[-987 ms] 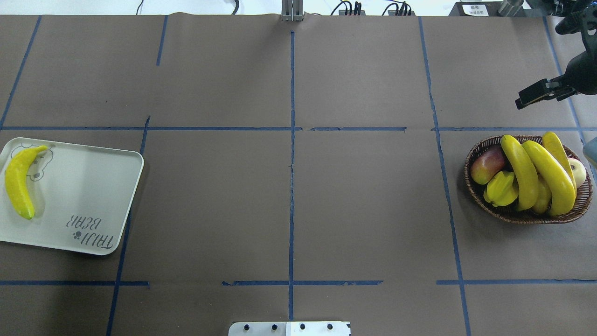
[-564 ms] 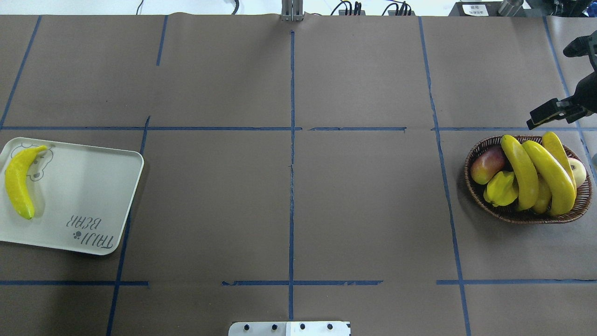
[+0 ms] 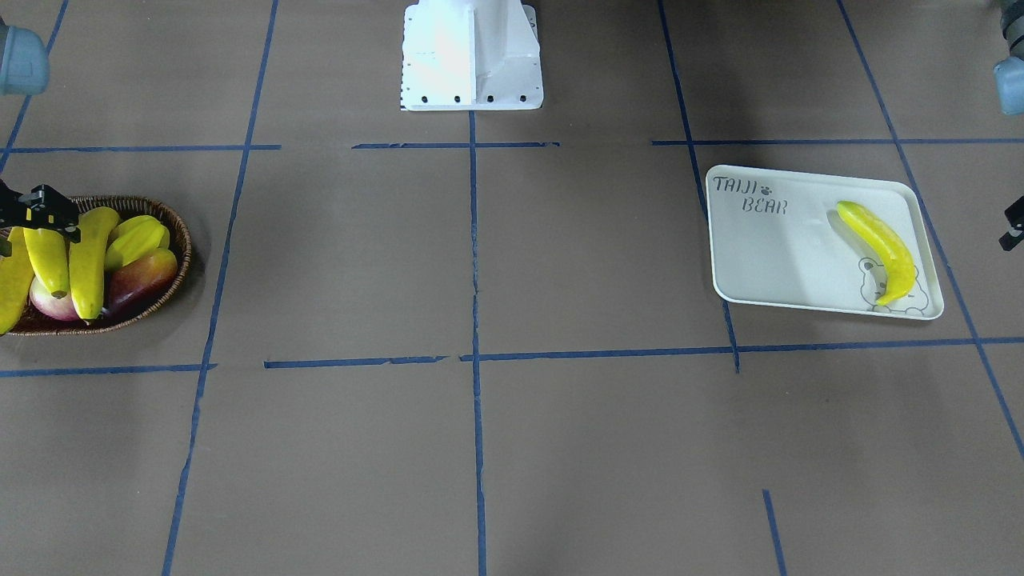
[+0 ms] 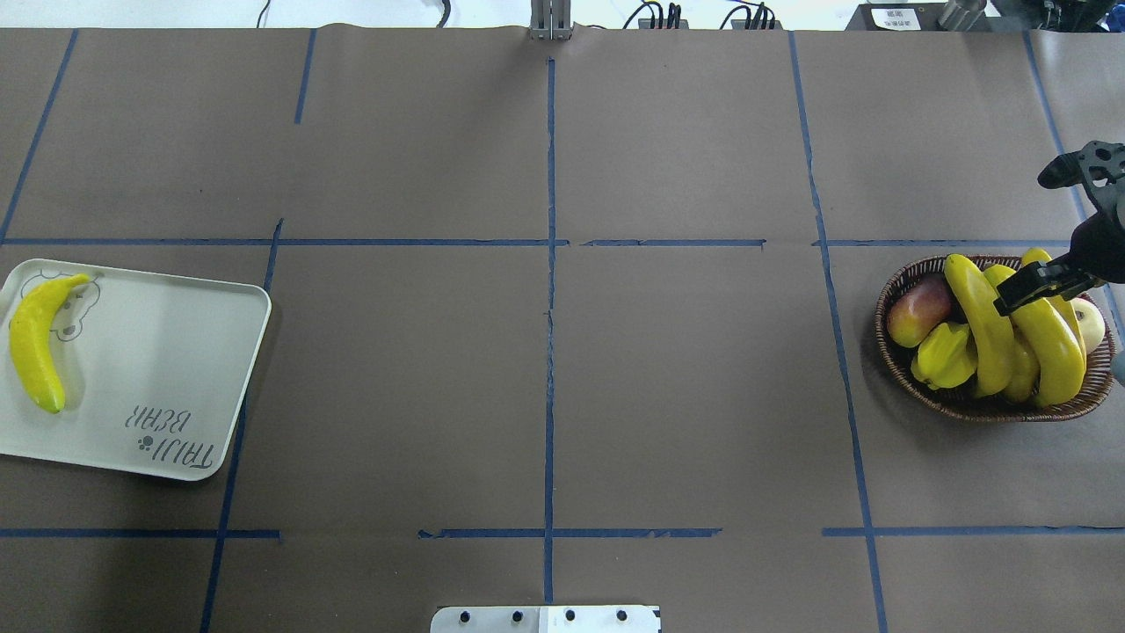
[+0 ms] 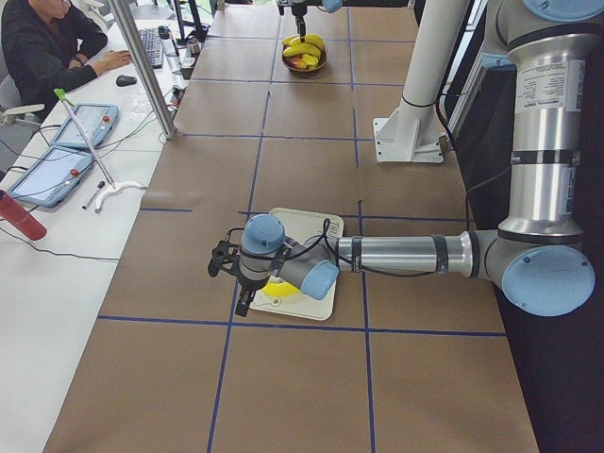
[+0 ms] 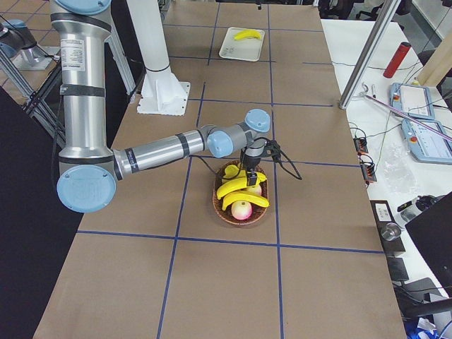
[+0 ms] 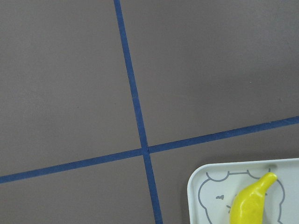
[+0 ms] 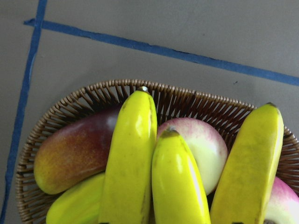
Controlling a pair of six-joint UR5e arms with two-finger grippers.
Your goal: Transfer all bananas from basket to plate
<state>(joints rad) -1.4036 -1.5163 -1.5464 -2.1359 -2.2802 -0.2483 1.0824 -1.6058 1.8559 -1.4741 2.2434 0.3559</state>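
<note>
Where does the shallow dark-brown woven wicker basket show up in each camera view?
Front-facing: dark-brown wicker basket at the left edge, mid-height.
Overhead: basket at the right edge, mid-height.
Exterior left: basket top centre, small.
Exterior right: basket just below centre.
Left wrist: not in view.
Right wrist: basket fills the lower frame.
Shared landmark: the blue tape grid lines, visible in every view.

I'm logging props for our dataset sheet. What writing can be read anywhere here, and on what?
"TAIJI BEAR": printed in a corner of the flat pale grey-white rectangular plate.
White label on a dark box, overhead view's top edge: too small to read.
</note>
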